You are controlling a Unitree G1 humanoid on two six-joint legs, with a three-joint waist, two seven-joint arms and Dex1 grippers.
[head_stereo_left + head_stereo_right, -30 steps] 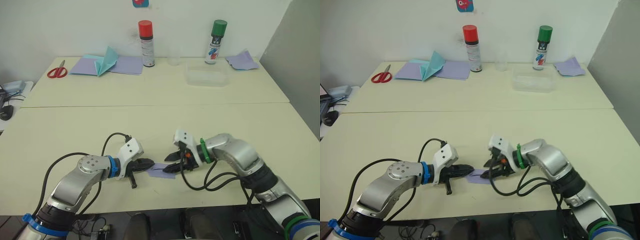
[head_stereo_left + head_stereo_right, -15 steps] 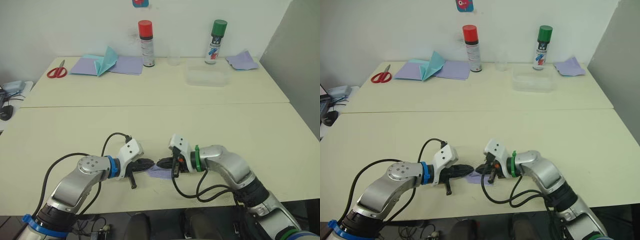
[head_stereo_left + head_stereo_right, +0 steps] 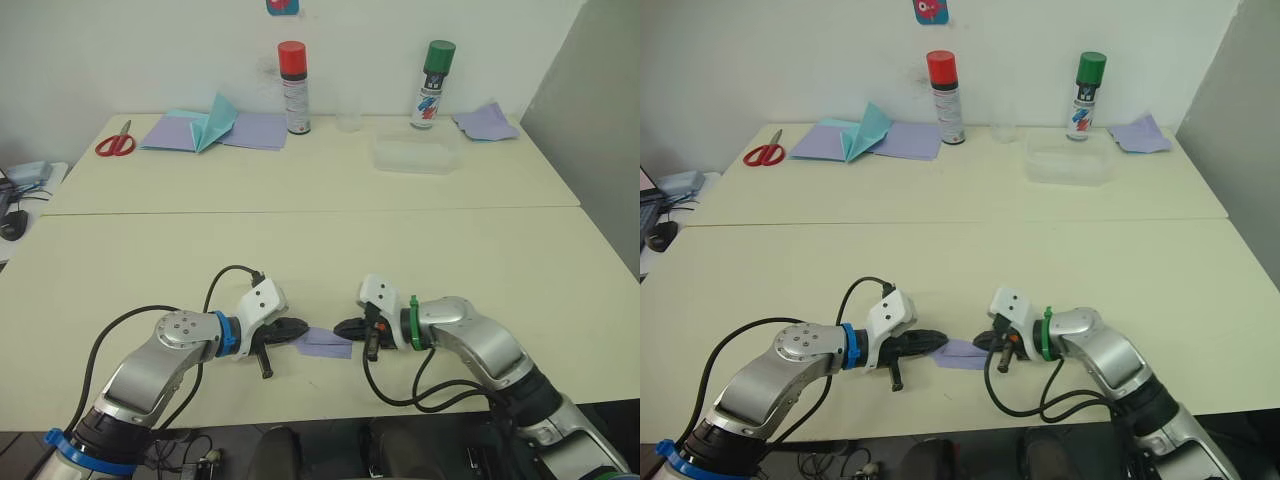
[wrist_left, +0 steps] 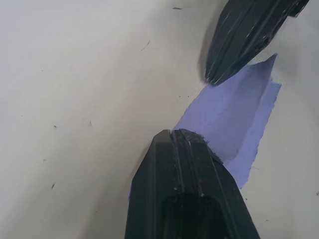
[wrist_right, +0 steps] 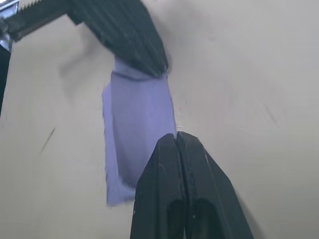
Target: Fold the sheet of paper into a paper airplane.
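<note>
Left eye view: right gripper [image 3: 343, 328] is at one end of the sheet of paper [image 3: 324, 343].

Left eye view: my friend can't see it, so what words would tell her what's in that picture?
Two robot arms meet over a small folded lavender sheet of paper on a cream table, the left pincer and right pincer at its opposite ends. Spray cans, scissors and more paper sit by the far wall.

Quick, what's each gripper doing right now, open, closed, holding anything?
Left gripper: closed, fingers together on one end of the folded lavender paper.
Right gripper: closed, tip at the paper's other end, gripping nothing.
</note>
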